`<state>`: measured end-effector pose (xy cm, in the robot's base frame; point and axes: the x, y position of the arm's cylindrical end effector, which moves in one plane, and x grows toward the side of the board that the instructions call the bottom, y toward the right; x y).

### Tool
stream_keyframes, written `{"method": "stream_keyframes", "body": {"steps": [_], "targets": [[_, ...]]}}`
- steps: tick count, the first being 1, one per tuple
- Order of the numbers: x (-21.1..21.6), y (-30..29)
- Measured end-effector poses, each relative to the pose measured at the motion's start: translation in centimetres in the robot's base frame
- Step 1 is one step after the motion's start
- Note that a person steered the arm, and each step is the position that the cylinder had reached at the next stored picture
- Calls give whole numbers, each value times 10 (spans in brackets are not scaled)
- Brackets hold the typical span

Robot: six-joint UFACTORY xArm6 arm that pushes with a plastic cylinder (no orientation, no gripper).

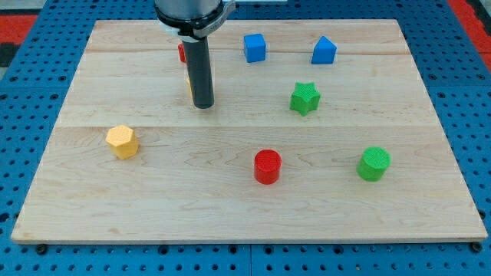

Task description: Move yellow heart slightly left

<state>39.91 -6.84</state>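
Note:
My tip (203, 104) rests on the wooden board (245, 207), left of centre in the upper half. Only a thin yellow sliver of what seems to be the yellow heart (189, 86) shows at the rod's left edge. The rod hides the rest of it, so its shape cannot be made out. The tip stands just right of and slightly below that sliver, touching or nearly touching it.
A red block (182, 52) peeks out behind the rod near the top. A blue cube (255, 47) and a blue block (324, 50) sit at the top right. A green star (304, 98), yellow hexagon (122, 142), red cylinder (268, 166) and green cylinder (374, 163) lie elsewhere.

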Motion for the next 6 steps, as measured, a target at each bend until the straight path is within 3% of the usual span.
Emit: {"method": "stream_keyframes", "body": {"steps": [3,6], "targets": [[-22,37],[-32,-3]]}}
